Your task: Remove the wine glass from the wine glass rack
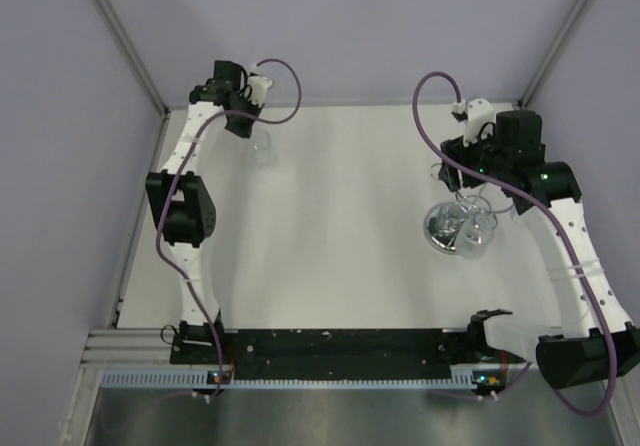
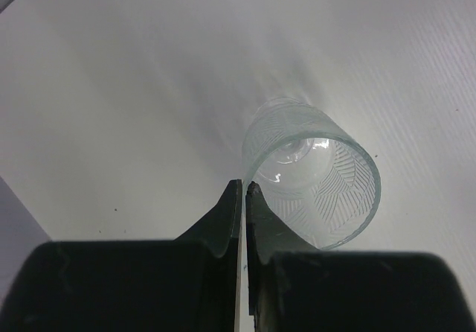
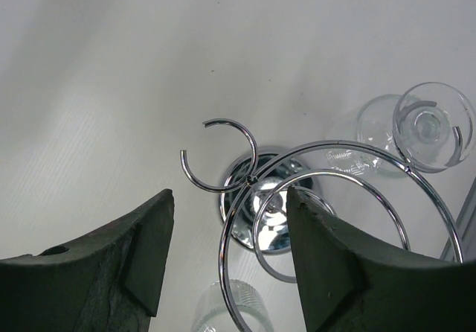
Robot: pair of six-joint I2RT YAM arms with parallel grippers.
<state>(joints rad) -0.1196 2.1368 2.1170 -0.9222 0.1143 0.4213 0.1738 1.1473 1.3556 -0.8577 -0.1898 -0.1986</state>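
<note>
Left pincer (image 2: pixel 245 192) is clamping the rim of a wine glass (image 2: pixel 327 190) near the far-left corner of the counter (image 1: pixel 350 286). That's well apart from the wine glass rack (image 3: pixel 271 220) by the right edge. Reading this as the set-down step; can't tell if the foot is touching down. Right pincer (image 3: pixel 230 198) is hanging spread wide over the rack's rings, gripping nothing. Another glass (image 3: pixel 431 127) is hanging from one ring. Next move is calling for seating the glass upright, then releasing the rim without tipping it.

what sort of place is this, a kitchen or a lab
Probably a robot test cell, not a kitchen: a plain white table boxed in by blank walls on aluminium posts, with the left arm and right arm bolted to a black rail at its edge.
</note>
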